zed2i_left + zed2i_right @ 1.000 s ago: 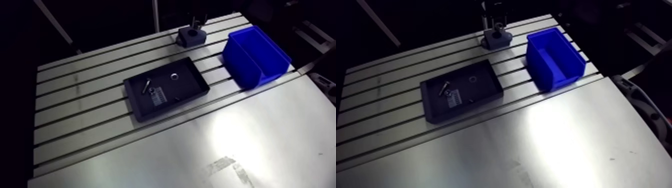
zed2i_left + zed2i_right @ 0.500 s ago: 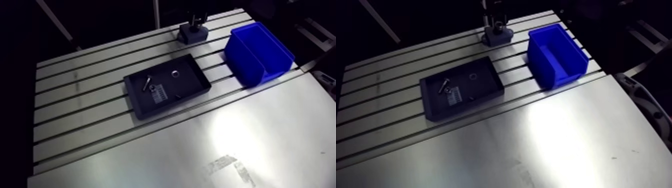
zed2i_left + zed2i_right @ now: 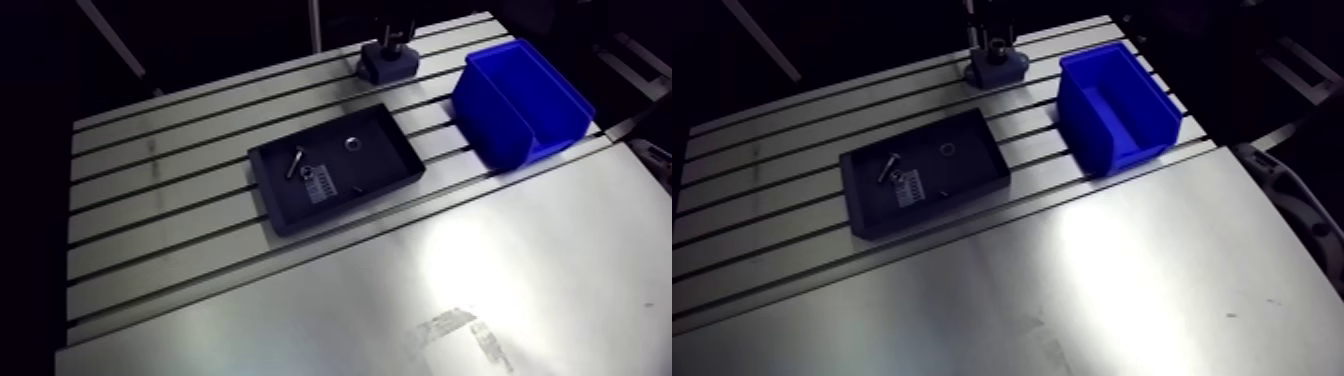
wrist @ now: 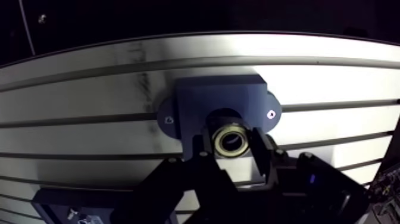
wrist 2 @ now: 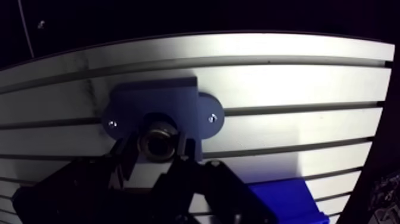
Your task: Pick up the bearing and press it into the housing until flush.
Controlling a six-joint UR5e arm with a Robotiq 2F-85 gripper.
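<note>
Arm view: slotted aluminium table (image 3: 150, 205) carrying a shallow black rectangular tray (image 3: 264, 188) around the middle of its slotted part, with a small screw (image 3: 294, 165), a small silvery ring (image 3: 351, 142) and a pale labelled plate (image 3: 320, 187) lying inside. Open-topped blue plastic bin (image 3: 497, 128) toward the right edge, well apart from the tray. Dark blue-grey flanged housing block (image 3: 996, 70) right at the far edge, with the black two-finger gripper (image 3: 994, 42) coming down onto it. Too small and dark from here to read the claw or make out anything in it. Wrist view: fills in what the arm view cannot. Claw clamped narrow on a brass-coloured round metal bearing (image 4: 231, 141), one dark finger (image 4: 204, 154) pressed against each side. Bearing held directly over the round bore in the middle of the housing, between its two flanges with their bright screw points. Cannot tell whether seated or flush. Corner of the bin beside the gripper in the right eye, corner of the tray in the left.
</note>
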